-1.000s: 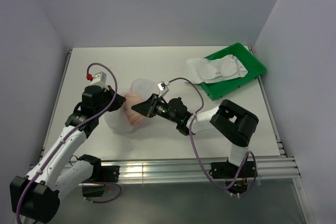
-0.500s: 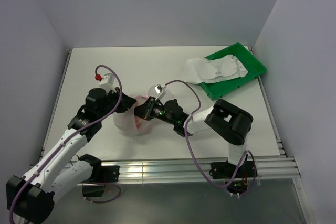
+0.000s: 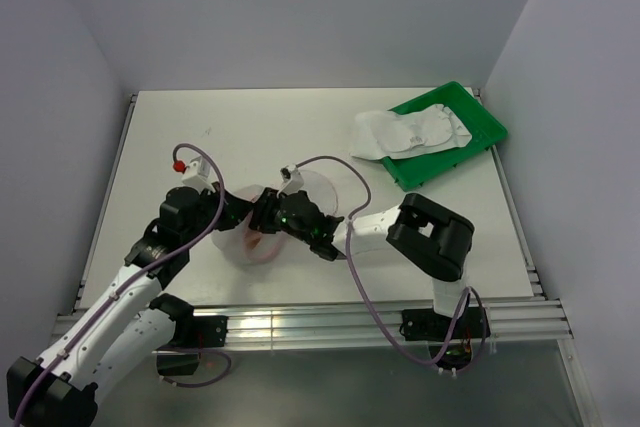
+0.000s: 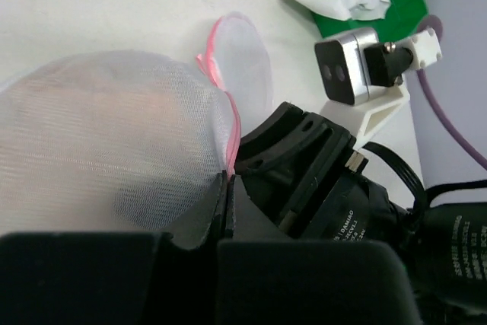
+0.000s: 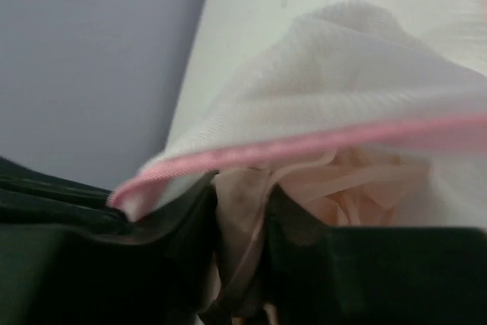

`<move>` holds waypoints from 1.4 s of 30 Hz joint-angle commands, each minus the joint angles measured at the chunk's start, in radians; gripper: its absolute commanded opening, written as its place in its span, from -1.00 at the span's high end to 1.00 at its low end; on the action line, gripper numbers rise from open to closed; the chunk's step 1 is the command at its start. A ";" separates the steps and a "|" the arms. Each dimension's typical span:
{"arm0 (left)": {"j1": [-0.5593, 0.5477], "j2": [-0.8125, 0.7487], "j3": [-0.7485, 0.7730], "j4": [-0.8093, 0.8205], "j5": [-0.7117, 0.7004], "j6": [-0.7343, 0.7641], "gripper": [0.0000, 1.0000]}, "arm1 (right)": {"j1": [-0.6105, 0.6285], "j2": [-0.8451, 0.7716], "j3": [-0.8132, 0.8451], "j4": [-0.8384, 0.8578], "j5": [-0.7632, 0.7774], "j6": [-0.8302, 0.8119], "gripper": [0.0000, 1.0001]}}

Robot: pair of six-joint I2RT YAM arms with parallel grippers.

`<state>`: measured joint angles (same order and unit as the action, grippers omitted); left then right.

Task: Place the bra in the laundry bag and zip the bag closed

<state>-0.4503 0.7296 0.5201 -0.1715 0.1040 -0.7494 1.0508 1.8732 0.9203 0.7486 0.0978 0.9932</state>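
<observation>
From above, the bag [image 3: 240, 245] lies on the desk [image 3: 250, 137], toward 7 o'clock from the desk's middle. Its flap is thrown open toward 2 o'clock. The left claw [image 3: 234, 215] meets it from 9 o'clock and the right claw [image 3: 268, 217] from 3 o'clock. The pink bra [image 3: 262, 240] shows in the mouth. A green tray [image 3: 470, 117] sits well apart at 2 o'clock.

In the left wrist view, the left claw looks pinched shut on the mesh just under the pink rim [image 4: 225, 112]. At 4 o'clock a motor [image 4: 335, 203] on the right arm carries white print that seems to read "DAMIAO". The smaller lines are too fine to read.

In the right wrist view, the right claw is partly open, with a fold of the bra between its fingers, just below the rim.

The stuffing step looks partly done. The left claw should hold the rim taut while the right pushes deep. The right claw should let go only once every strap sits below the zipper line, or the zipper may snag.
</observation>
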 commanded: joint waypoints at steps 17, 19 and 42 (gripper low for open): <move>0.024 0.136 0.152 -0.040 -0.264 0.111 1.00 | -0.020 -0.249 -0.043 -0.345 0.072 -0.238 -0.74; 0.024 0.134 0.149 -0.031 -0.250 0.111 1.00 | -0.040 -0.252 -0.063 -0.357 0.086 -0.246 -0.74; 0.076 0.209 0.202 -0.009 -0.213 0.125 1.00 | 0.081 0.011 0.173 -0.219 0.095 -0.041 0.93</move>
<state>-0.3882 0.9337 0.7025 -0.2222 -0.1200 -0.6392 1.1275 1.8896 1.0420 0.4355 0.0956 0.8989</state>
